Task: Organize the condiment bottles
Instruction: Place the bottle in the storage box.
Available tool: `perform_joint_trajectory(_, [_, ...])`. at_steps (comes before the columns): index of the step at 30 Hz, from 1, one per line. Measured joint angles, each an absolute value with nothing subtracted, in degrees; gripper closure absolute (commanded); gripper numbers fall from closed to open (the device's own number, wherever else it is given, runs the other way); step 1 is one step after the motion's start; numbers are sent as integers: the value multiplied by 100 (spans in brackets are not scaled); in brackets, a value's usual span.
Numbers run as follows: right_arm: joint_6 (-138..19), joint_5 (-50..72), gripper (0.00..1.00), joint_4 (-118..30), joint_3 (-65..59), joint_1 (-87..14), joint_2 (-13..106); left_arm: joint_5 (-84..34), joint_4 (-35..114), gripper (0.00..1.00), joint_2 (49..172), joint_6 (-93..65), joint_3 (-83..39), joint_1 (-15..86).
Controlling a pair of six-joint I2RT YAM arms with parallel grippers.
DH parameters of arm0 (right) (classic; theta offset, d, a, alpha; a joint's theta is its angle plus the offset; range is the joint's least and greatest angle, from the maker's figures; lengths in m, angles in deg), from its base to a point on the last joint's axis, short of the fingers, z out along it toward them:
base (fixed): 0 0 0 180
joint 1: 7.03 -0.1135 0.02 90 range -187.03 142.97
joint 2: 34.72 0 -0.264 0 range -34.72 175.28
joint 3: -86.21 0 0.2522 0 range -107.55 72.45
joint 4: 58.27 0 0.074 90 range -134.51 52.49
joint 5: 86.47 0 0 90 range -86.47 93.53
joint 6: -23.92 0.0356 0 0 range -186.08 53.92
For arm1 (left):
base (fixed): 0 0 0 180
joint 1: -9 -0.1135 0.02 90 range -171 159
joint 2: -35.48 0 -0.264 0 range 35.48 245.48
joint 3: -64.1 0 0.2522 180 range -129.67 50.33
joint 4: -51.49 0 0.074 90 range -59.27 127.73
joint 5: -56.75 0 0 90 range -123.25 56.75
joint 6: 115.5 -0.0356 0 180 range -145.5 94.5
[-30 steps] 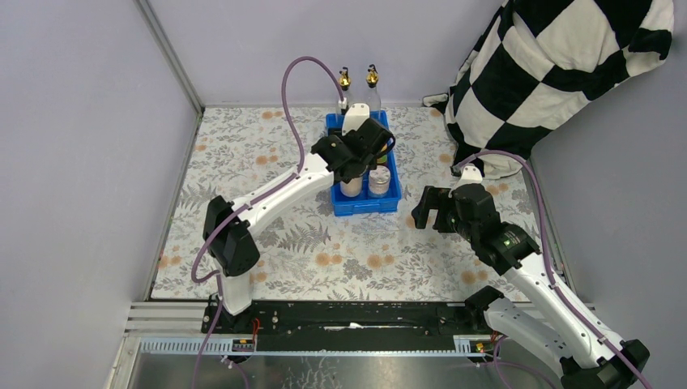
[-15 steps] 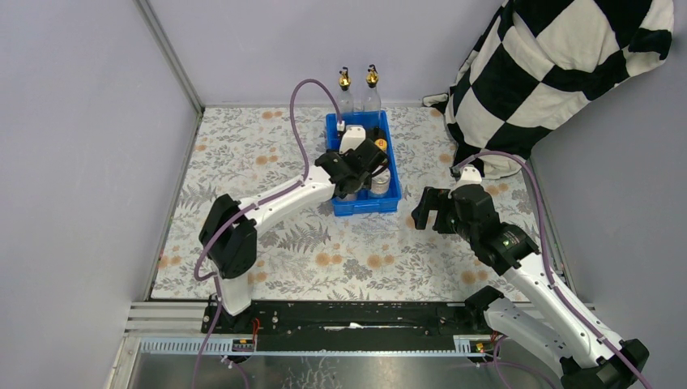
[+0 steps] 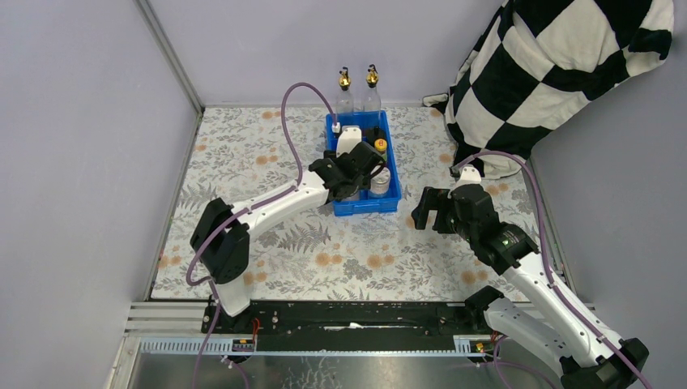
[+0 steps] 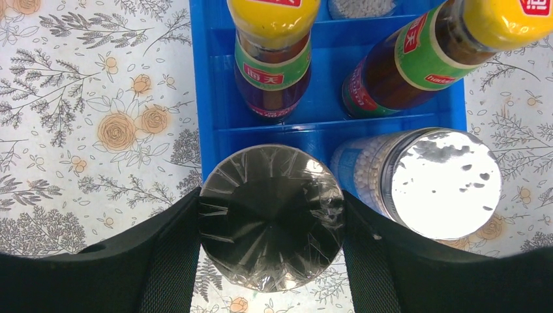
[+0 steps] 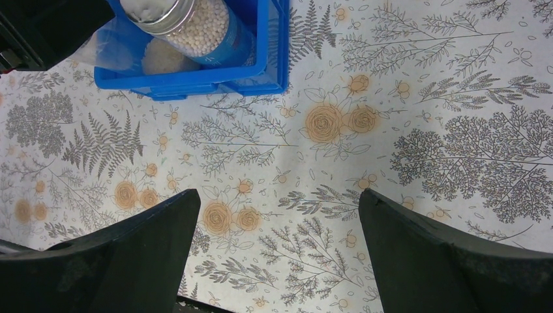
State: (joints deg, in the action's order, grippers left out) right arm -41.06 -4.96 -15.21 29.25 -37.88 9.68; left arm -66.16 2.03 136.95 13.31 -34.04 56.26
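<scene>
My left gripper [image 3: 351,179] is shut on the silver lid of a squat pale jar [image 4: 270,195], held upright in the near-left compartment of the blue tray [image 3: 366,208]. A silver-lidded jar [image 4: 447,182] stands right beside it on the right. Two orange-capped dark sauce bottles [image 4: 272,72] [image 4: 401,75] stand in the row behind. Two tall clear gold-spouted bottles [image 3: 345,89] [image 3: 373,87] stand in the back of the tray. My right gripper [image 3: 427,210] hangs open over the floral mat, right of the tray, with nothing between its fingers.
A black-and-white checkered cloth [image 3: 559,65] drapes over the back right corner. Grey walls close in the left and back sides of the mat. In the right wrist view the tray's near corner [image 5: 270,81] lies at the upper left.
My left gripper has come down and toward the near side with its silver-lidded jar, into the tray's near-left compartment. The right arm has stayed still.
</scene>
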Motion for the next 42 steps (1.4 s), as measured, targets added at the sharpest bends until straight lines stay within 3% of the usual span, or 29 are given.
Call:
perform_joint_trajectory(9, [-4124,-496,0,-1521,2925,-3788,979,-6563,189,78,13835,1331,-3525,5626])
perform_joint_trajectory(16, [-4126,-496,0,-1521,2925,-3788,1008,-6550,194,49,13848,1320,-3536,5626])
perform_joint_trajectory(23, [-4126,-496,0,-1521,2925,-3788,1008,-6563,194,30,13845,1320,-3536,5626])
perform_joint_trajectory(24, [-4126,-496,0,-1521,2925,-3788,1006,-6568,192,11,13845,1317,-3536,5626])
perform_joint_trajectory(25, [-4126,-496,0,-1523,2925,-3788,1006,-6572,189,2,13843,1315,-3536,5626])
perform_joint_trajectory(37, [-4124,-496,0,-1528,2980,-3788,1006,-6784,80,1,13465,1114,-3623,5690])
perform_joint_trajectory(42, [-4122,-487,0,-1580,3050,-3788,1082,-7177,-33,1,12611,826,-3953,6501])
